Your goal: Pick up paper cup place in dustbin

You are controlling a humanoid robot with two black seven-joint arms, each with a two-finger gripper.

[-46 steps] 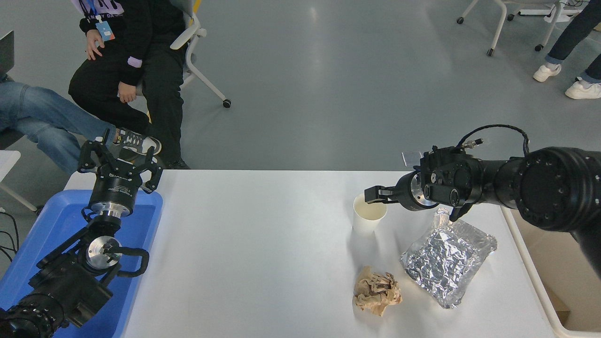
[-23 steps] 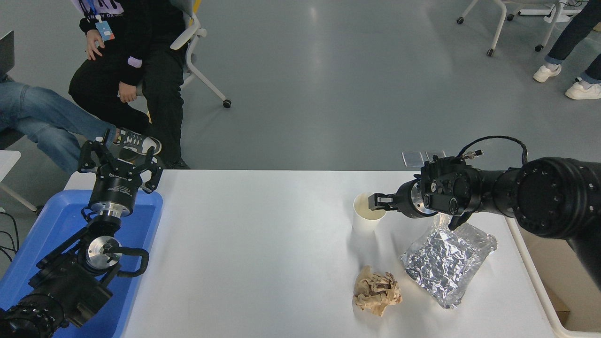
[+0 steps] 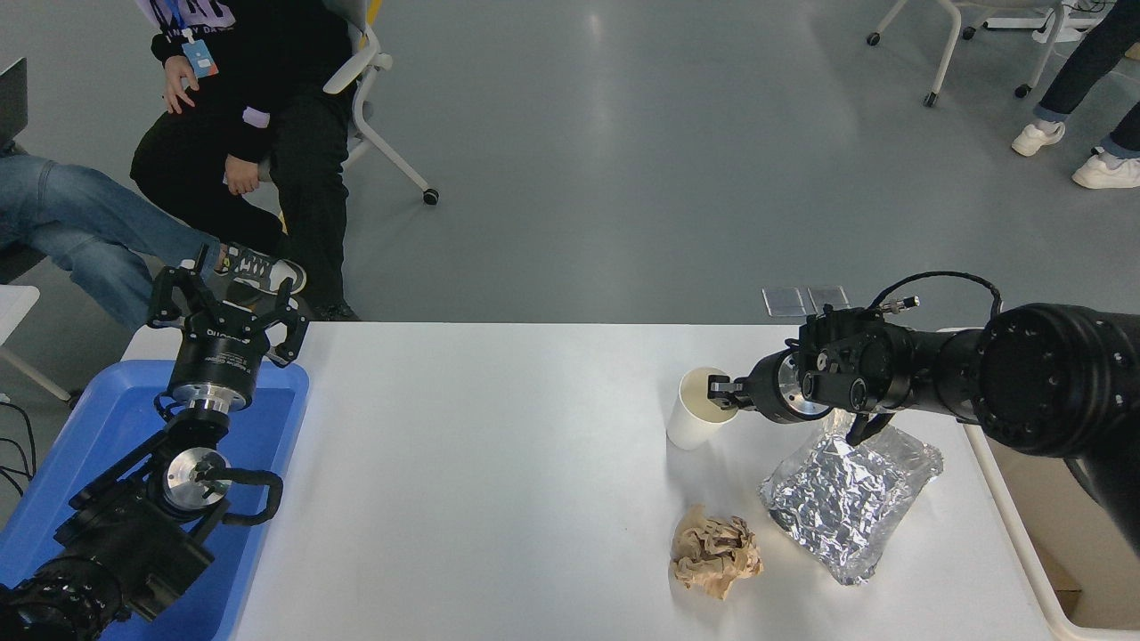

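The white paper cup stands on the white table right of the middle, tipped slightly so its cream inside faces up and right. My right gripper reaches in from the right at rim height and is shut on the cup's right rim, one finger inside and one outside. The cream-beige dustbin sits past the table's right edge, partly hidden behind my right arm. My left gripper stays parked, open, at the far left above a blue tray.
A crinkled silver foil pouch lies just below my right wrist. A crumpled brown paper wad lies in front of the cup. The blue tray holds the left corner. People sit beyond the table's far left.
My right gripper has dropped from above the cup's rim down onto it and closed. The cup has tipped and shifted slightly. The left arm has not moved.
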